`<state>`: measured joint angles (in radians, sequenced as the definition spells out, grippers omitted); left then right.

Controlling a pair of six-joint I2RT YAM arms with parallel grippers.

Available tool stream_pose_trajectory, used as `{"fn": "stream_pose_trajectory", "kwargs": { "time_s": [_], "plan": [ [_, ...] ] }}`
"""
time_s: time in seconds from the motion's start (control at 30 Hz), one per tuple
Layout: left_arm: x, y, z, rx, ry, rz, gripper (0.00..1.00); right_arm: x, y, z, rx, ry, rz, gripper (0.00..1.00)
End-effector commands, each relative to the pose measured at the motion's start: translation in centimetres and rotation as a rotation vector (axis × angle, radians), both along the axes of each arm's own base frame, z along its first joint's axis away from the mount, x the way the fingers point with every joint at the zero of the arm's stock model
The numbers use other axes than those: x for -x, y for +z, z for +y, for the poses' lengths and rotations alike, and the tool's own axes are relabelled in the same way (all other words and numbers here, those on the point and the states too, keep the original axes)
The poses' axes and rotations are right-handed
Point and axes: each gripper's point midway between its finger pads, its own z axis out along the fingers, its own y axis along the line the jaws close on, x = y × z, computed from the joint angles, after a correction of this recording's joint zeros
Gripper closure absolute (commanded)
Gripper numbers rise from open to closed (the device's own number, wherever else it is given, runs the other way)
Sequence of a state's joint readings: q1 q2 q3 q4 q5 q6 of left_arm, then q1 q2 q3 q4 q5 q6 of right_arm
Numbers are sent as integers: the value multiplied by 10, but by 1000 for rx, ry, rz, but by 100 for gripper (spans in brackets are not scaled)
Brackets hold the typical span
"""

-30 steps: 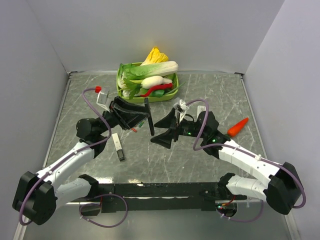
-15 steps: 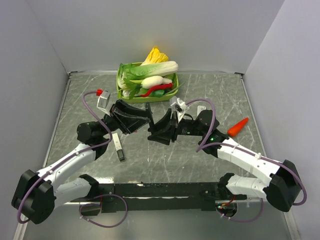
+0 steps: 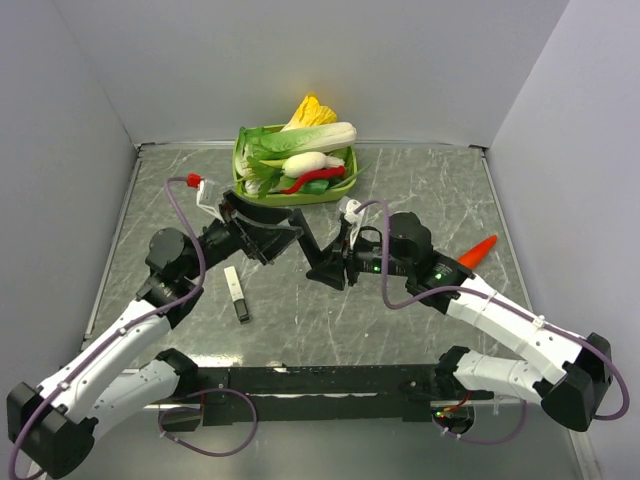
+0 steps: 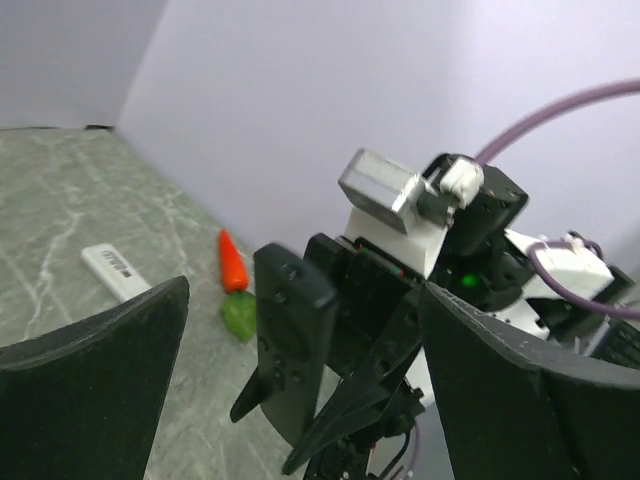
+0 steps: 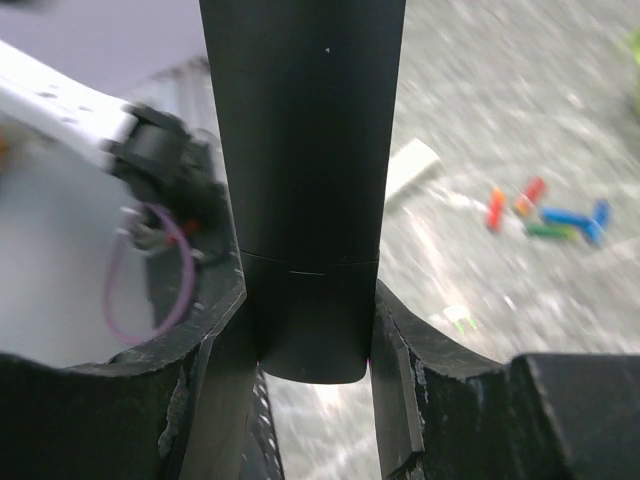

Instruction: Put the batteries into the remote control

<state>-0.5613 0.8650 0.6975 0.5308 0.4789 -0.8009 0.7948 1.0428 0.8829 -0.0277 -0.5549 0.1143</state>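
One grey marbled table (image 3: 400,330) carries everything, and two arms reach over it, meeting just above the middle of the overhead view. There is one green basket (image 3: 238,175) at the top centre of that view, piled with vegetables.

The left claw (image 4: 305,300) gapes wide. Its two dark fingers stand at the left and right edges of its own camera's view, touching nothing. The right claw (image 5: 310,300) is clamped on the black remote control (image 4: 292,330). In the right wrist view the remote fills the centre, with a finger pressed against each side of its lower end. From the left wrist view the remote stands nearly upright, buttons showing, in the gap between the left claw's fingers.

I count three remotes. The second, a white remote (image 3: 236,294), lies flat on the table at centre left of the overhead view, below the left claw. There is one orange carrot (image 3: 477,252) at centre right. Just beside it, the left wrist view shows one small green lump (image 4: 238,316) that I cannot identify.

The batteries (image 5: 565,215) lie loose on the table at the middle right of the right wrist view. They are well apart from that claw and close to the white remote. The view is blurred, but I make out about five: two reddish, two blue and one green. From overhead I cannot pick them out. Neither claw touches them.
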Motion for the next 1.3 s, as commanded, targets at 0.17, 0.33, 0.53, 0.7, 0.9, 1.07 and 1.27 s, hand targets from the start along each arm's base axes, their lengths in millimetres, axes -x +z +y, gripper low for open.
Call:
{"fn": "stream_pose_trajectory", "kwargs": {
  "time_s": [0.17, 0.33, 0.53, 0.7, 0.9, 1.07, 1.27],
  "plan": [
    [-30, -29, -1, -105, 225, 231, 3, -28, -11, -18, 254, -181, -102, 100],
    [-38, -49, -12, -140, 269, 321, 11, -32, -13, -11, 293, -196, -113, 100],
    [-37, -49, -12, -79, 302, 350, 33, -42, -23, -12, 347, -253, -108, 100],
    [-40, -55, -12, -52, 316, 354, 60, -40, -25, -5, 337, -236, -99, 100],
    [-44, -64, -4, -55, 370, 399, 99, -36, -24, -2, 300, -230, -81, 87],
    [-47, -78, 10, -45, 442, 475, 99, -37, -17, -8, 257, -245, -125, 43],
    [-46, -82, 9, -26, 440, 541, 99, -39, -8, -6, 204, -241, -183, 32]
  ]
}}
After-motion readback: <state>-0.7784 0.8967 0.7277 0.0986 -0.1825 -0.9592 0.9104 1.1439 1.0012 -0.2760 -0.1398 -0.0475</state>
